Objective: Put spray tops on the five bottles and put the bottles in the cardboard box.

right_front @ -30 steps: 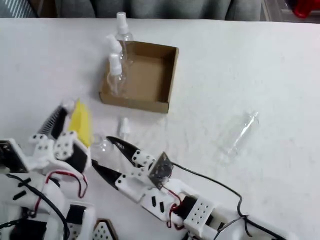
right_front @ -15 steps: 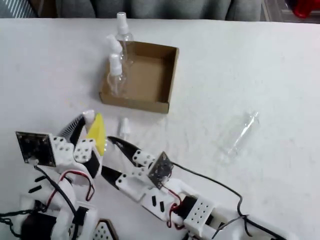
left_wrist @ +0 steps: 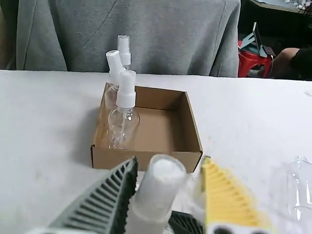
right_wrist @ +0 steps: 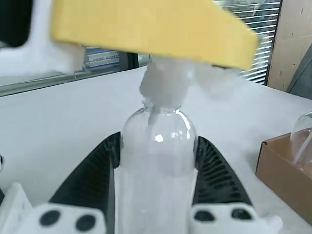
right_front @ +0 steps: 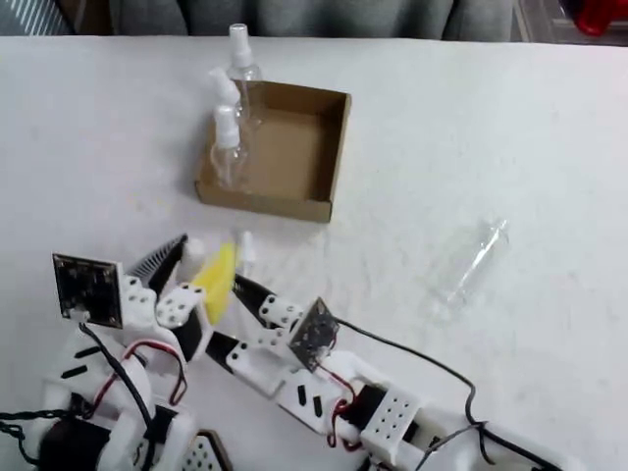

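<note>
My right gripper [right_wrist: 158, 141] is shut on a clear bottle [right_wrist: 156, 161], its black fingers pressing both sides, near the table's front left [right_front: 224, 309]. A white spray top [right_wrist: 163, 83] sits on the bottle's neck. My left gripper [left_wrist: 168, 163] is open around that spray top [left_wrist: 158, 187], with the grey finger close beside it and the yellow finger [right_front: 218, 275] a small gap away. The cardboard box [right_front: 294, 147] lies beyond, with three topped bottles [right_front: 228, 147] at its left side. A bare bottle [right_front: 471, 260] lies on its side to the right.
A loose white spray top [right_front: 244, 247] stands on the cloth between the grippers and the box. The bare bottle's neck [left_wrist: 300, 180] shows beside the yellow finger. A person in grey sits behind the table's far edge.
My left gripper has swung right and back from the table's left side to straddle the spray top on the held bottle. The right arm and its bottle have stayed still.
</note>
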`<state>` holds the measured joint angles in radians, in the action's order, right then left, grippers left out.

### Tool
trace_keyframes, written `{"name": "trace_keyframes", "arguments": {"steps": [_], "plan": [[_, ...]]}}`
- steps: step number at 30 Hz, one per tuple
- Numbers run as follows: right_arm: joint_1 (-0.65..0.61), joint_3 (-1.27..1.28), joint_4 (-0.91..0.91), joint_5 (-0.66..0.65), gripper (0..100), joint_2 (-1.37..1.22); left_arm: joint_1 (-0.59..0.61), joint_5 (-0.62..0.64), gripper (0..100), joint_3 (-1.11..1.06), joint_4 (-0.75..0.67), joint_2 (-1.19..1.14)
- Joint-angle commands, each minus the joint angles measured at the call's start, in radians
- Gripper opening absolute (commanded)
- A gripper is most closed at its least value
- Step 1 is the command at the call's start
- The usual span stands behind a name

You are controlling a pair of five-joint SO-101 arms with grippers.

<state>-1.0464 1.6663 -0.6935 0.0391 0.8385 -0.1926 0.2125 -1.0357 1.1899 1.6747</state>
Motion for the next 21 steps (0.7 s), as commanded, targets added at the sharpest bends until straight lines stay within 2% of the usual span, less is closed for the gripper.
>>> {"name": "trace_keyframes", "arguments": {"steps": [1,9,15,21], "plan": [[-0.005,0.011,-0.002,-0.009,1.6,0.022,-0.016,0.0,28,0.021,0.031,0.005],[0.096,-0.006,-0.005,-0.009,1.6,0.024,0.122,-0.005,28,0.023,0.003,0.007],[0.213,-0.035,0.001,-0.005,1.6,0.024,0.117,-0.006,28,0.032,0.008,0.136],[0.236,-0.038,0.001,-0.003,1.6,0.024,0.117,-0.008,28,0.147,0.034,0.153]]}}
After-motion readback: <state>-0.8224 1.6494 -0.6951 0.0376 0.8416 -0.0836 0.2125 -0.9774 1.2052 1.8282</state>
